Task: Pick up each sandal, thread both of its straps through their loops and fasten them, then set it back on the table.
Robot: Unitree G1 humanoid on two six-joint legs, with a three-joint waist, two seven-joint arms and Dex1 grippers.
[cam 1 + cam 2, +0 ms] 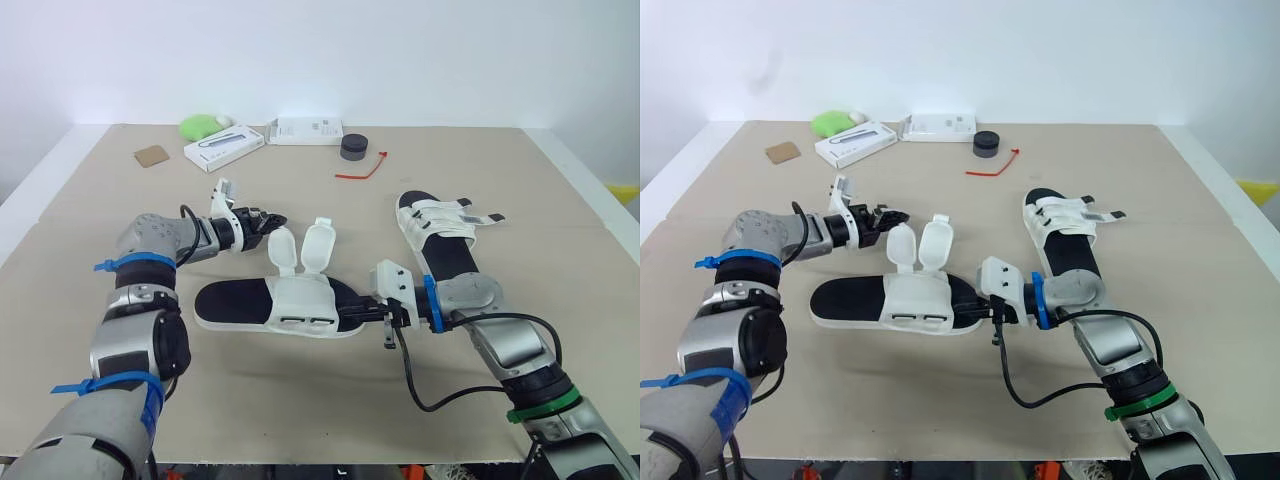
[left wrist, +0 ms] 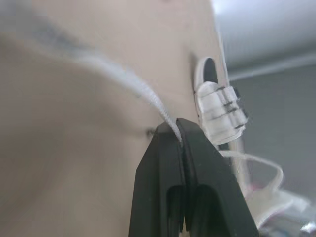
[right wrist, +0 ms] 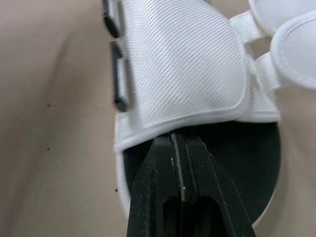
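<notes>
A white-and-black sandal (image 1: 235, 305) is held a little above the middle of the table, its two white straps (image 1: 318, 245) standing up unthreaded. My left gripper (image 1: 272, 218) is at the top of the left strap (image 1: 283, 248); in the left wrist view its fingers (image 2: 170, 163) are shut on the strap's thin white edge (image 2: 148, 96). My right gripper (image 1: 366, 309) is shut on the sandal's right end, just under the white upper band (image 3: 182, 64), over the black footbed (image 3: 247, 163). A second sandal (image 1: 440, 235) lies to the right with its straps laid across it.
Along the far edge are a white box (image 1: 224, 148), a second white box (image 1: 305, 131), a green object (image 1: 203, 125), a black round object (image 1: 353, 148), a red tie (image 1: 362, 168) and a brown square (image 1: 152, 155).
</notes>
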